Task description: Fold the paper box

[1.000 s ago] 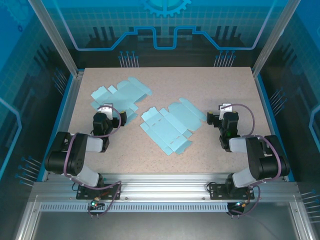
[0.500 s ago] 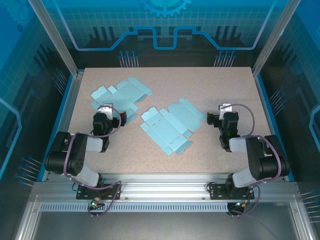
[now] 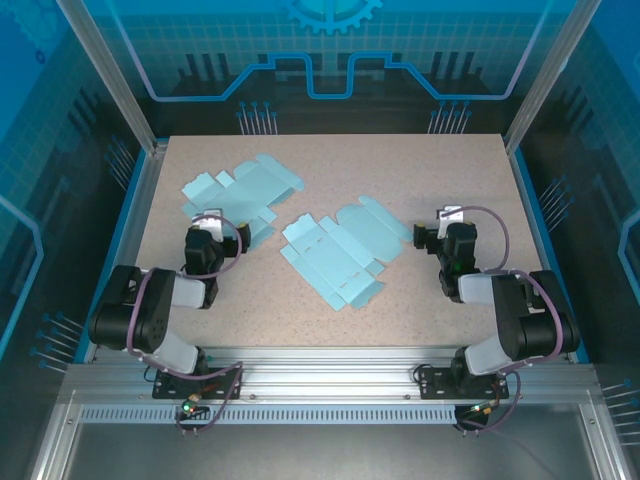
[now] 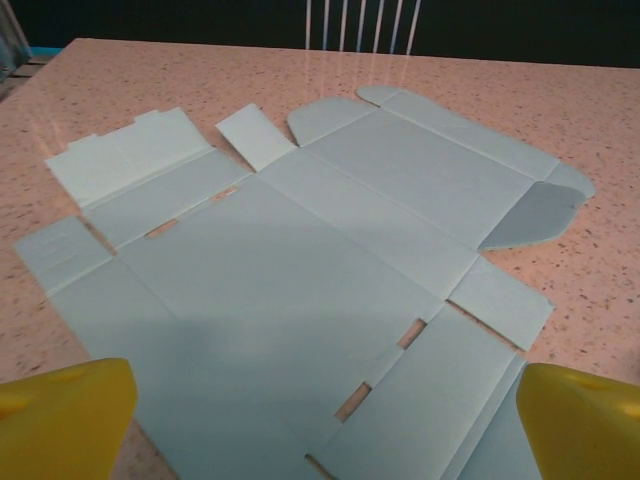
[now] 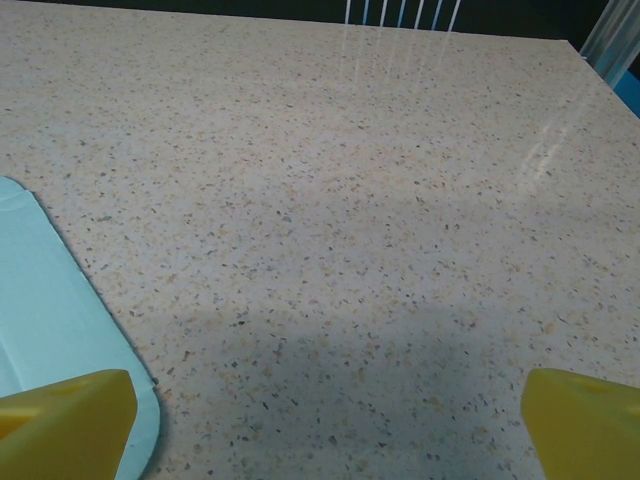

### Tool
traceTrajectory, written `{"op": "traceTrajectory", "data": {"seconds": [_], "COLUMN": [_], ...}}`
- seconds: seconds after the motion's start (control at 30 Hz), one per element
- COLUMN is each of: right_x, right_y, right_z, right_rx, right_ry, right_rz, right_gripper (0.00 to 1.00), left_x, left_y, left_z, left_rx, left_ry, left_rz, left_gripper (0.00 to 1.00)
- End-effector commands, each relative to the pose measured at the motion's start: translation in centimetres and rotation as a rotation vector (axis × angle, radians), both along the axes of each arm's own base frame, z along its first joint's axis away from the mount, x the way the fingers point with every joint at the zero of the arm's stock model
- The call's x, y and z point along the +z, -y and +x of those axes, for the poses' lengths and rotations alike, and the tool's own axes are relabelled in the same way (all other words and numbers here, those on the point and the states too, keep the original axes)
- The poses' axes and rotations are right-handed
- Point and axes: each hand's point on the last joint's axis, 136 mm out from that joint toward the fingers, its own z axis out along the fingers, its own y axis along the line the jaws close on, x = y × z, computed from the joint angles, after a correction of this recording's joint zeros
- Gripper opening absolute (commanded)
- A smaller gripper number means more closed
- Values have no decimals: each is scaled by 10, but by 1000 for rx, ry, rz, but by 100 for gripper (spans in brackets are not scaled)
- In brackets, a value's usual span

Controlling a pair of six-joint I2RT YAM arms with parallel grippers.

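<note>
Where the left wrist view looks down, you see the flat pale-blue die-cut paper box blank [image 4: 300, 260] lying just ahead of and under the left gripper [image 4: 320, 425], its yellow fingertips [image 4: 60, 420] spread wide, holding nothing. Creases, slots and rounded tabs show, with one far-right flap lifted. The top view adds a second pale-blue blank [image 3: 335, 255] between the arms. Its rounded corner lies left of the right gripper [image 5: 320, 425], likewise spread and empty over the speckled beige table [image 5: 350, 200].

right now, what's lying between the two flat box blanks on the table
Nothing. In the top external view, a narrow strip of bare speckled tabletop separates the left box blank from the centre box blank.
</note>
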Motion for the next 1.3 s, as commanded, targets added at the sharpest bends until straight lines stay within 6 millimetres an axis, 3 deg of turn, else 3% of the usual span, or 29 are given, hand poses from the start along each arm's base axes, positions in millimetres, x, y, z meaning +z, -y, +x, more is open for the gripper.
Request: {"op": "traceTrajectory", "data": {"seconds": [0.0,0.2,0.33,0.47,0.67,0.87,1.07,1.27], "right_x": [18,49,54,58,56,43,33,11], "right_y": [-6,25,34,28,-5,-38,-78,-117], "right_z": [5,-13,-36,-60,-93,-125,-146,-164], "right_rx": [24,-186,-294,-341,-282,-194,-18,75], "right_ry": [35,-20,-133,-253,-387,-480,-569,-646], "right_rz": [12,47,112,181,301,456,588,640], "right_gripper": [100,100,100,100,100,99,82,66], "left_x": [27,62,87,101,109,112,101,99], "left_y": [-11,-10,-6,2,27,68,107,116], "left_z": [-4,-23,-34,-42,-48,-49,-63,-76], "left_rx": [59,68,65,51,-12,-102,-144,-120], "left_ry": [81,150,176,197,173,167,85,21], "left_rz": [-4,-6,-87,-192,-278,-385,-493,-548], "left_gripper": [99,99,99,99,99,99,99,99]}}
